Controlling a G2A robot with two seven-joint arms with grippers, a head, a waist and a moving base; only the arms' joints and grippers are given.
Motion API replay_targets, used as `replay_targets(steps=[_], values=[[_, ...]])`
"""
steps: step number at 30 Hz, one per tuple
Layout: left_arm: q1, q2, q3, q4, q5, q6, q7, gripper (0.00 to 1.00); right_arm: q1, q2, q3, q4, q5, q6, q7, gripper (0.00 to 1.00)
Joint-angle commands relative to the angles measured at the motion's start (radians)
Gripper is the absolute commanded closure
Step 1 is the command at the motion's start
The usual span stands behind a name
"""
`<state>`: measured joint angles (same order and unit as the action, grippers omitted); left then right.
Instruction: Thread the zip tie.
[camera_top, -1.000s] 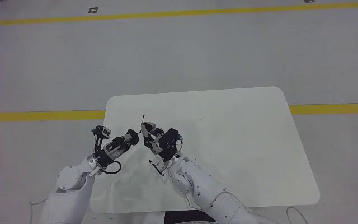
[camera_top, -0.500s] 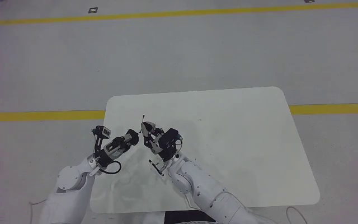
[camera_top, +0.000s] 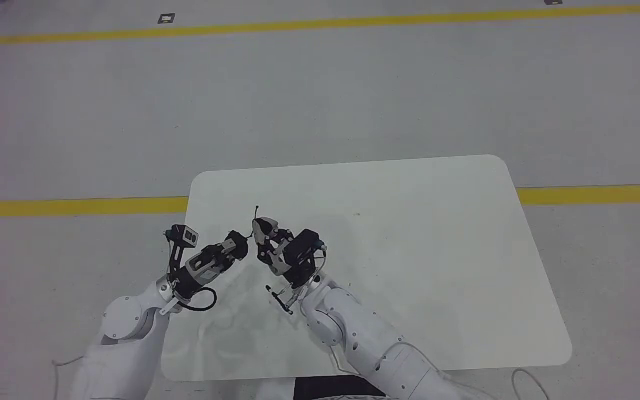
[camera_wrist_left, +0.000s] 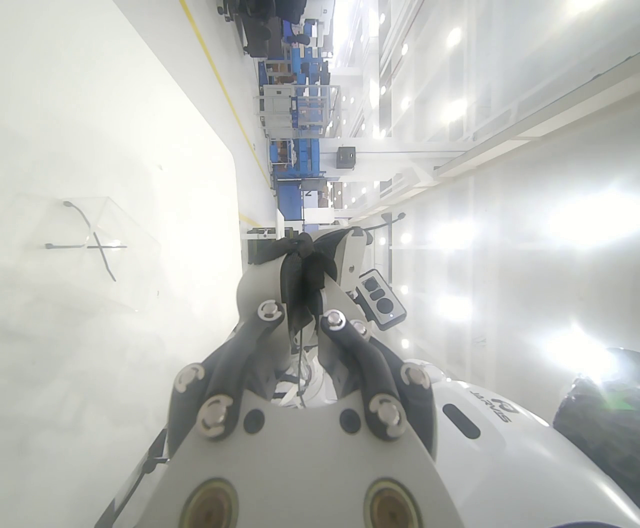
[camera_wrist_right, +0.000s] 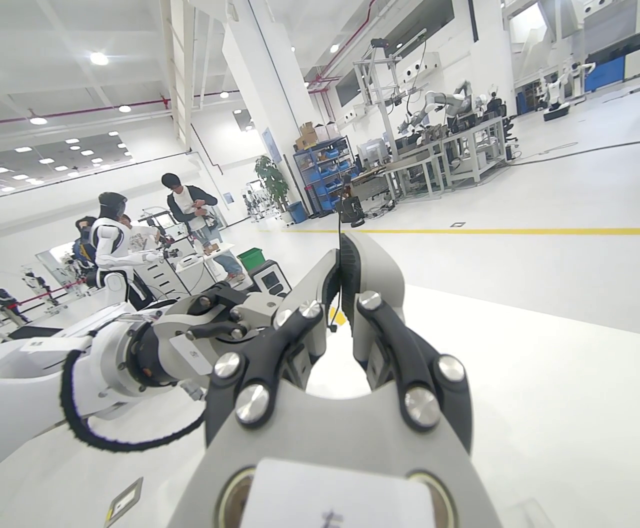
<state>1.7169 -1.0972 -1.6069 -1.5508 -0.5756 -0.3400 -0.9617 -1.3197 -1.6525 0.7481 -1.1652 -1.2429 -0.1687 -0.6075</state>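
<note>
Grey floor (camera_top: 300, 100) crossed by yellow lines (camera_top: 300, 24) surrounds the white tabletop (camera_top: 430, 250). Both arms work above its near left part, held off the surface. The right end effector (camera_wrist_right: 344, 267) has its pads pressed together on the zip tie (camera_wrist_right: 340, 220), a thin black strip that pokes out beyond the fingertips, with a short stub on the wrist side of the pinch. The left end effector (camera_wrist_left: 299, 282) hangs just beside it, likewise closed. A fine dark strand runs back from its pads toward the wrist (I take this for the tie as well, though I cannot tell whether it is the other end of the same strip). Well apart from the pair, a clear box (camera_wrist_left: 125, 235) lies on the tabletop with a few dark strips (camera_wrist_left: 62, 246) in it, probably spare ties.

The step in hand looks like the line-up before insertion, with the tip to be brought to the slot in the head. To do it well, I judge:

- The free length should be kept short so the strip does not flop.
- The tip should be squared to the slot's axis before any push.
- The feed should go in small, straight advances.

A skewed approach would likely buckle the strip or slide it off the head. The ridged face probably needs to meet the pawl too.
</note>
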Motion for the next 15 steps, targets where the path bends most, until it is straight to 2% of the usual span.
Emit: replay_targets(steps=[1,15], values=[[0.000,0.000,0.000,0.000,0.000,0.000,0.000,1.00,-0.005,0.001,0.004,-0.013,0.002,0.004,0.011,1.00],[0.000,0.000,0.000,0.000,0.000,0.000,0.000,1.00,-0.033,0.010,0.017,-0.057,0.002,0.005,0.019,1.00]])
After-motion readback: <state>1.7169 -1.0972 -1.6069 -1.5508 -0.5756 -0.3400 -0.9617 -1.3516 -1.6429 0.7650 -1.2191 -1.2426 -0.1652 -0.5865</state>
